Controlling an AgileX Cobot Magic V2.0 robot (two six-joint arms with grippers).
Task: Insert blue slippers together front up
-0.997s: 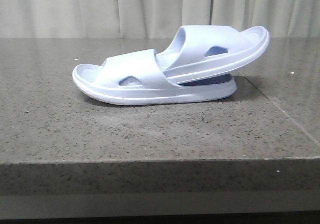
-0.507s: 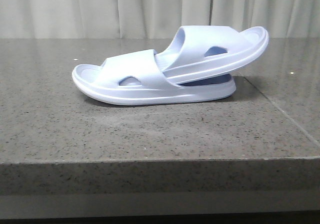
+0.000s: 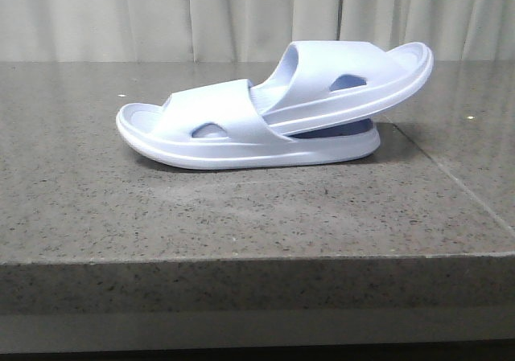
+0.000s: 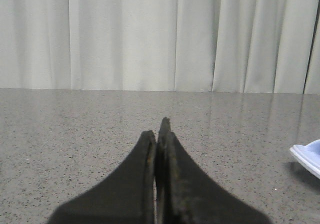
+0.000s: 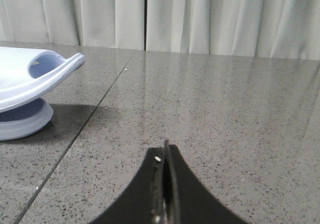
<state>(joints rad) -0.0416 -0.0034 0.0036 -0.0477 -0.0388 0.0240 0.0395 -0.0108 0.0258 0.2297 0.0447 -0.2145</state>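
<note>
The two blue slippers sit nested on the grey stone table in the front view. The lower slipper (image 3: pixel 217 132) lies flat with its toe to the left. The upper slipper (image 3: pixel 346 84) has its heel pushed under the lower one's strap and its front raised to the right. Neither gripper shows in the front view. My left gripper (image 4: pixel 157 131) is shut and empty, low over the table, with a slipper edge (image 4: pixel 309 156) at the far side of its view. My right gripper (image 5: pixel 165 151) is shut and empty, with the slippers' ends (image 5: pixel 30 92) off to its side.
The grey speckled table (image 3: pixel 241 216) has a front edge near the camera and a seam line (image 3: pixel 451 180) running back on the right. Pale curtains (image 3: pixel 241 15) hang behind the table.
</note>
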